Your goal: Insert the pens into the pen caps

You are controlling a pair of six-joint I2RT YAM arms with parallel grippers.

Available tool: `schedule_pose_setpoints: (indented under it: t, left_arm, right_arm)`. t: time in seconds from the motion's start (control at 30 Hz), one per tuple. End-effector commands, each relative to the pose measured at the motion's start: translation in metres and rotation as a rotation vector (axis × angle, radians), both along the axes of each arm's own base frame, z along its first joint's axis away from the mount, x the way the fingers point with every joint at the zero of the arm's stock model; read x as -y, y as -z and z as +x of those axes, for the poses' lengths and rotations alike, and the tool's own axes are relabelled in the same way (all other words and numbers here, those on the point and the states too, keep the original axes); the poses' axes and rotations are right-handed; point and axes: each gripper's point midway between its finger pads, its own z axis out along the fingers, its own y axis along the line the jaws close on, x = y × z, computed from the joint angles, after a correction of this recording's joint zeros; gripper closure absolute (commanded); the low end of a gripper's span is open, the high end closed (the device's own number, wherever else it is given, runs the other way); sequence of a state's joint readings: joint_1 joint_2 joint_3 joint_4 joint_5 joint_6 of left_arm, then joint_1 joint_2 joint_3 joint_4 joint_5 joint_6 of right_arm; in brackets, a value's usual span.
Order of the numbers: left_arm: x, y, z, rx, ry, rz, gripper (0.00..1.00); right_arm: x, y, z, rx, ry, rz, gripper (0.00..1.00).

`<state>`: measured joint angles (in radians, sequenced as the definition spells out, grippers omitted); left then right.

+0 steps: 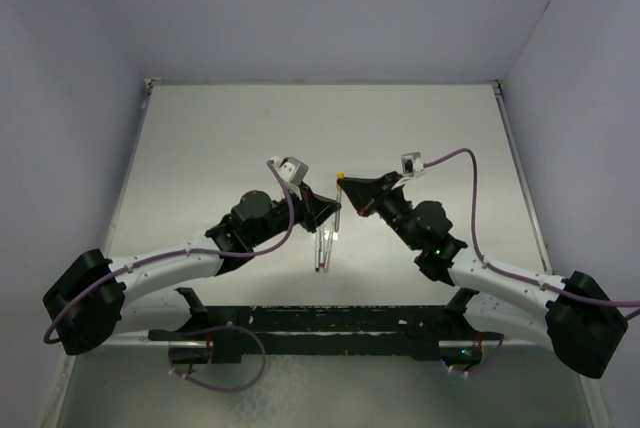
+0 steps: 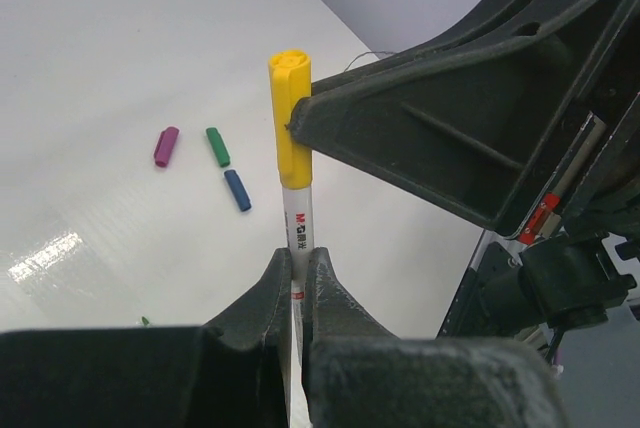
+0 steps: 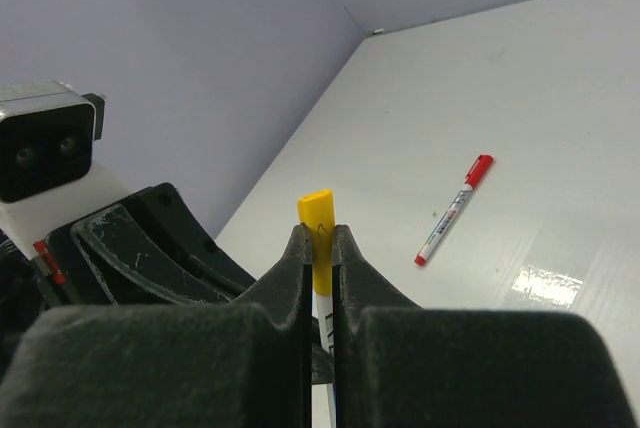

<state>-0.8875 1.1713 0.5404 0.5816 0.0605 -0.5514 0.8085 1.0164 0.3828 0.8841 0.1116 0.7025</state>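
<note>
White table [image 1: 420,138]; L gripper [image 2: 298,260] clamped on pen [image 2: 297,210] barrel, R gripper [image 3: 318,240] pinching yellow cap [image 2: 289,113]. Prob. light, stiff, slick plastic, so hold mid-barrel.

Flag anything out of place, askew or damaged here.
Nothing stands out. The left gripper holds a pen, and the right gripper holds the yellow cap in line on its end. The purple cap, green cap and blue cap lie loose on the table; a red-capped pen lies flat. No spill or damage shows.
</note>
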Motion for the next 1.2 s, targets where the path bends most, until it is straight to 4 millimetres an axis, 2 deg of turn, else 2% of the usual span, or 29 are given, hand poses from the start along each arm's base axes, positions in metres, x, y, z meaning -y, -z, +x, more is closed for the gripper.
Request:
schedule_pose_setpoints:
  t: [0.0, 0.43, 0.6, 0.73, 0.8, 0.87, 0.97, 1.07, 1.17]
  left_arm:
    - [-0.025, -0.135, 0.030, 0.294, -0.168, -0.318, 1.00]
    - [-0.039, -0.137, 0.040, 0.307, -0.216, -0.313, 1.00]
    - [-0.035, -0.121, 0.045, 0.273, -0.211, -0.256, 1.00]
    - [-0.031, -0.091, 0.049, 0.204, -0.212, -0.171, 1.00]
    - [-0.031, -0.072, 0.049, 0.165, -0.210, -0.128, 1.00]
    - [-0.030, -0.050, 0.048, 0.121, -0.203, -0.077, 1.00]
    - [-0.027, -0.011, 0.048, 0.048, -0.192, 0.014, 1.00]
    - [-0.030, 0.024, 0.050, -0.014, -0.207, 0.087, 1.00]
    - [-0.034, 0.042, 0.056, -0.041, -0.242, 0.145, 1.00]
  right_arm:
    - [-0.020, 0.078, -0.034, -0.181, -0.162, -0.212, 1.00]
    - [-0.024, 0.087, -0.034, -0.199, -0.161, -0.249, 1.00]
    - [-0.025, 0.083, -0.029, -0.194, -0.142, -0.246, 1.00]
    - [-0.027, 0.066, -0.018, -0.162, -0.109, -0.261, 0.98]
    - [-0.030, 0.052, -0.015, -0.140, -0.111, -0.263, 0.81]
    - [-0.027, 0.032, -0.007, -0.095, -0.073, -0.267, 0.60]
    - [-0.020, -0.004, 0.005, -0.017, 0.002, -0.255, 0.43]
    - [-0.009, -0.034, 0.009, 0.048, 0.058, -0.233, 0.39]
    - [0.007, -0.056, 0.007, 0.089, 0.110, -0.211, 0.36]
